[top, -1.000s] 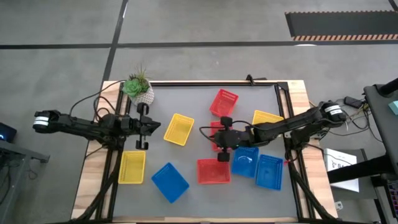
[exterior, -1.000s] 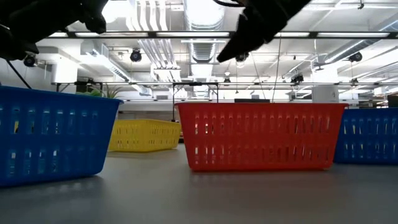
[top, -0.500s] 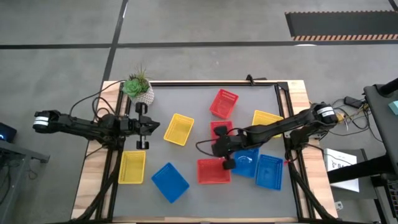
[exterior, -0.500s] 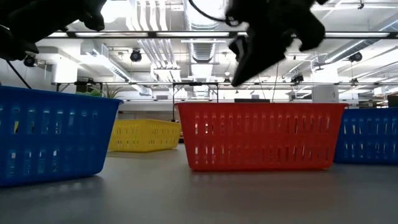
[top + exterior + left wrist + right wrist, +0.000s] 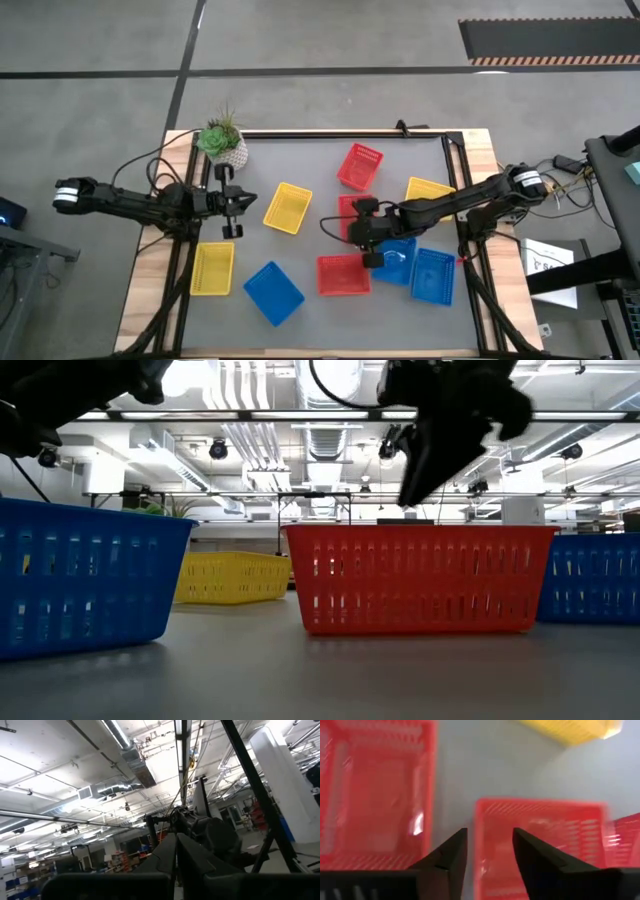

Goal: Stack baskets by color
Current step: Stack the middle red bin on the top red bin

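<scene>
Nine baskets lie scattered on the table (image 5: 300, 150), none yet stacked. Reds: one at upper centre (image 5: 360, 165), one at lower centre (image 5: 343, 275), and one at centre (image 5: 349, 210) partly hidden by the right gripper (image 5: 366, 232). Yellows: centre-left (image 5: 287, 207), lower left (image 5: 212, 269), right (image 5: 430, 189). Blues: lower left-centre (image 5: 272, 292) and two at lower right (image 5: 398, 262) (image 5: 433, 276).

Handling: thin perforated plastic, probably light, slightly flexible and slick. A pinch over one rim wall suits it best, and the tapered walls should nest.

The right wrist view shows the right gripper's fingers (image 5: 447, 857) parted and empty above a red rim, a detail the high view cannot resolve. The low view gives basket height, though which arm hangs there is uncertain. The left gripper (image 5: 232, 200), closed and empty, waits at centre-left.
</scene>
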